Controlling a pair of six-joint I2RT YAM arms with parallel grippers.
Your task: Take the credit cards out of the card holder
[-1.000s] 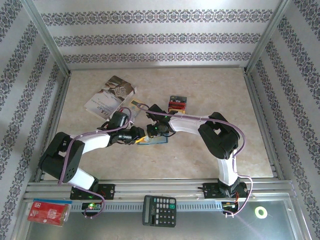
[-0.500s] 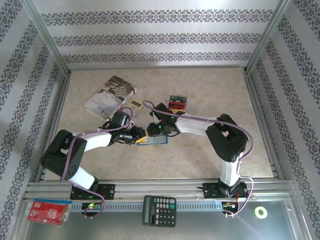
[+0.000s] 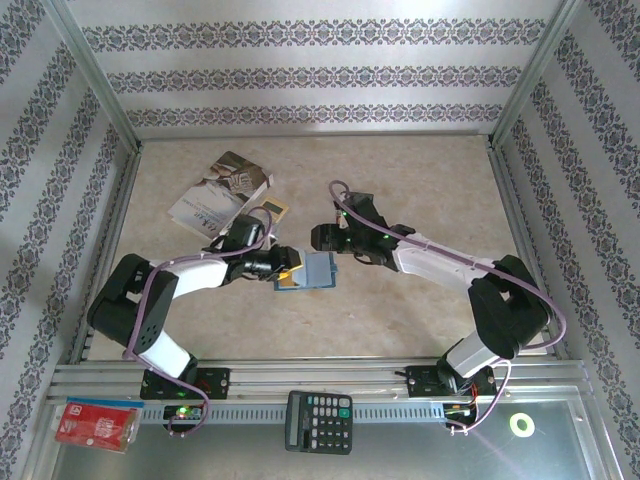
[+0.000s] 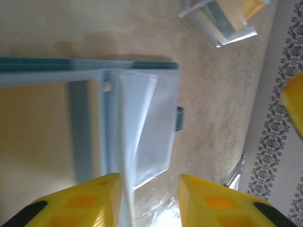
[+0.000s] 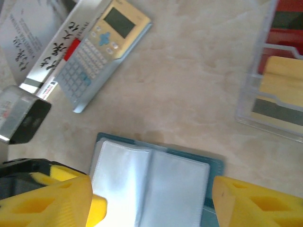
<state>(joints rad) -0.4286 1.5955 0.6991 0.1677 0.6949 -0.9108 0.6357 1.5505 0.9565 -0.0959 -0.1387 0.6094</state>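
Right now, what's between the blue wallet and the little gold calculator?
Nothing but bare tabletop separates the blue card holder and the gold pocket calculator, seen in the right wrist view.

The card holder (image 3: 312,270) lies open on the surface (image 3: 430,170), one end right at the fingertips of the left hand (image 3: 284,266). The right hand (image 3: 322,240) hangs just past the holder's far edge (very near it). Farther out from the left hand lie a gold pocket calculator (image 3: 271,208) and a booklet (image 3: 220,190).
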